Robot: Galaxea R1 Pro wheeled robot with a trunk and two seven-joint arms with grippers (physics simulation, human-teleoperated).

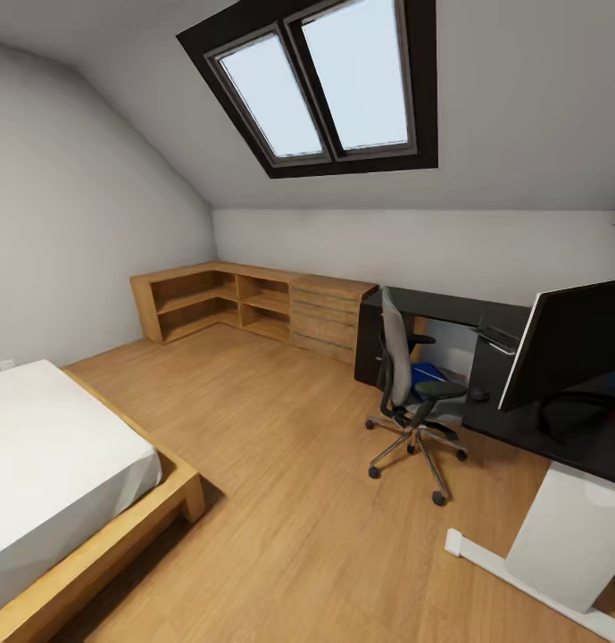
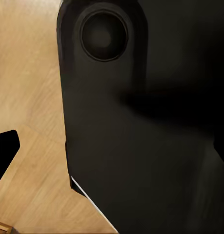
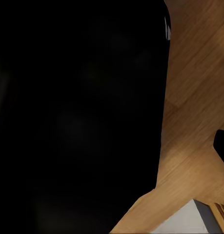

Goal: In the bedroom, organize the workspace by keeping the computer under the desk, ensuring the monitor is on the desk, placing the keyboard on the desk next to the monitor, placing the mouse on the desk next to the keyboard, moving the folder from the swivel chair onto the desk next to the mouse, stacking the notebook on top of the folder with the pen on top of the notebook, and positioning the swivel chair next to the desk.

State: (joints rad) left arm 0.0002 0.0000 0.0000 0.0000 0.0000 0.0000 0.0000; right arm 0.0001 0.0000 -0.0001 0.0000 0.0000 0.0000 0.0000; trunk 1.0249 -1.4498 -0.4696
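Chair [image 1: 405, 393] stood beside the tabletop [image 1: 450, 308], folder [image 1: 429, 379] on its seat; monitor [image 1: 570, 344] near the tabletop's edge. Finger state undeterminable.

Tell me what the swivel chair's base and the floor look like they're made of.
The swivel chair base looks like polished metal: its silvery spokes catch bright highlights. The floor looks like light wood or laminate planks, judging by grain lines and a soft satin sheen.
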